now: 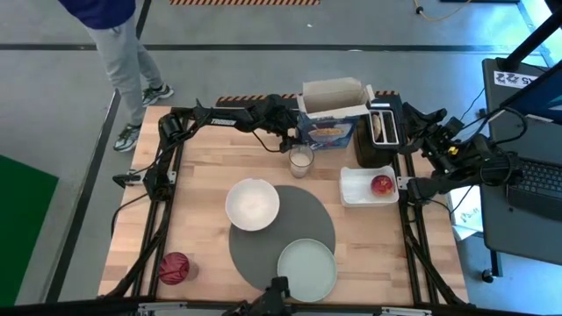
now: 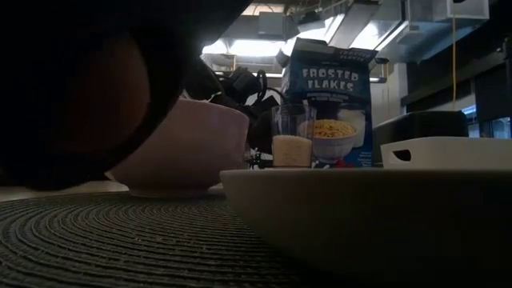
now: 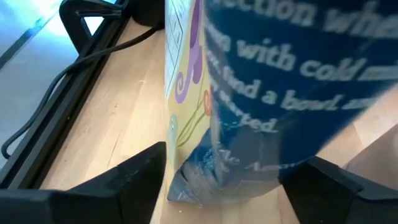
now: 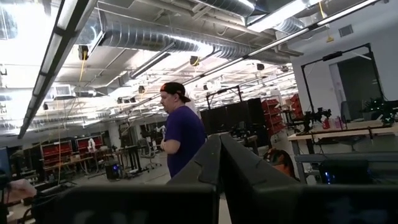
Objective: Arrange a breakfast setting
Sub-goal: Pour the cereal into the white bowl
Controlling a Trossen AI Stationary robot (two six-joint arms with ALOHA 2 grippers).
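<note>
wooden table (image 1: 202,175), left gripper (image 1: 294,132) jaws spread around cereal box (image 1: 329,132) at far edge, right gripper (image 4: 219,158) jaws pressed together

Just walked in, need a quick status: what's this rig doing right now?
It is laying a breakfast table. The left pincer is at the back of the table, fingers either side of the cereal box, beside the glass. The right arm waits at the right edge, pincer shut. The bowl and plate rest on the mat.
</note>
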